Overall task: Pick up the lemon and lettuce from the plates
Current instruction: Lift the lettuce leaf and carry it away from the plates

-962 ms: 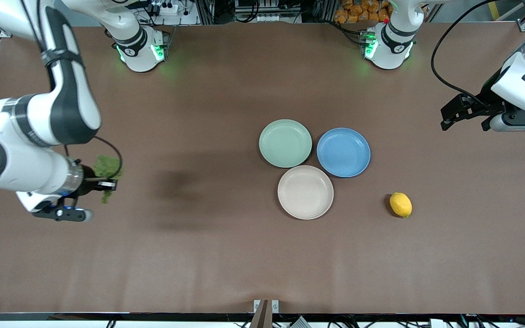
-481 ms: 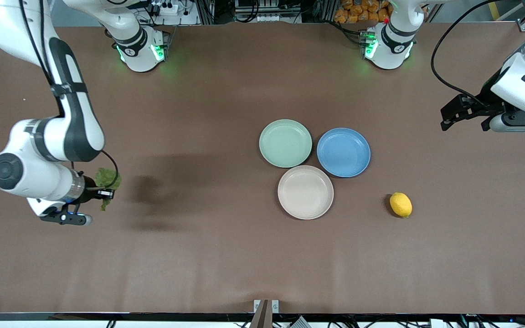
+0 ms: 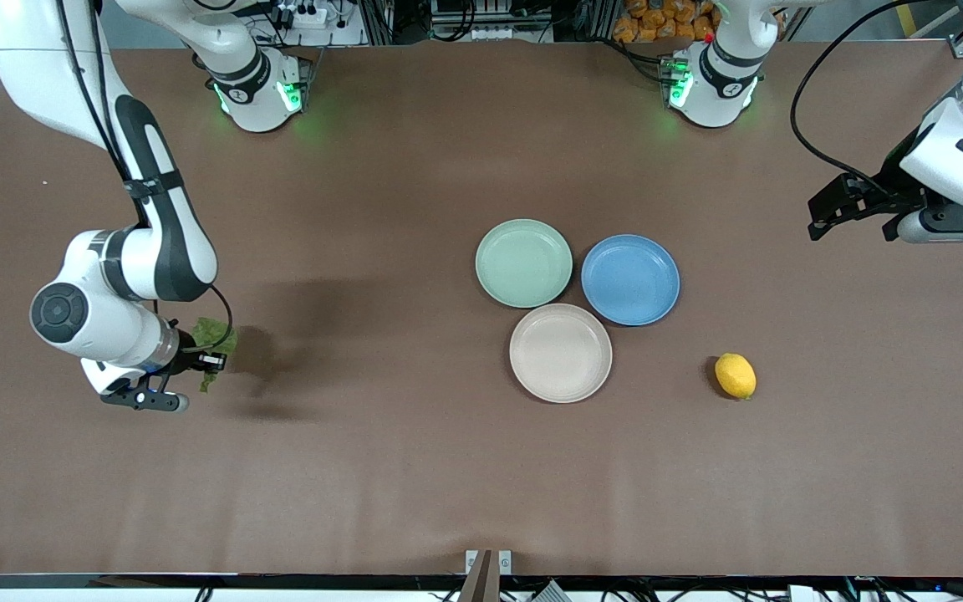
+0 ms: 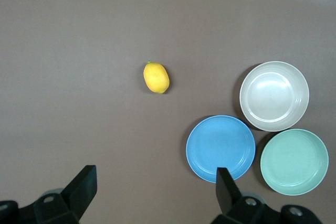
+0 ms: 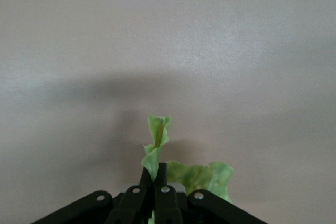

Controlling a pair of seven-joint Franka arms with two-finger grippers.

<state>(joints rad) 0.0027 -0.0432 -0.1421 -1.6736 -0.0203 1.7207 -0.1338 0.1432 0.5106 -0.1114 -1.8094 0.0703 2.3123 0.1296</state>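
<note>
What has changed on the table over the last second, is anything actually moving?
Only the right arm moved: its right gripper, shut on the lettuce throughout, carried the leaf a little toward the plates and seems to have sunk lower over the bare table. The left gripper waited, open. The lemon, mint plate, beige plate and blue plate stayed put.

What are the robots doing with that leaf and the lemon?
The right pincer is shut on the lettuce and holds it over bare table toward the right arm's end. The lemon lies on the table beside the beige plate, not on any plate. The mint green plate and the blue plate hold nothing. The left pincer waits open, up over the left arm's end of the table.
</note>
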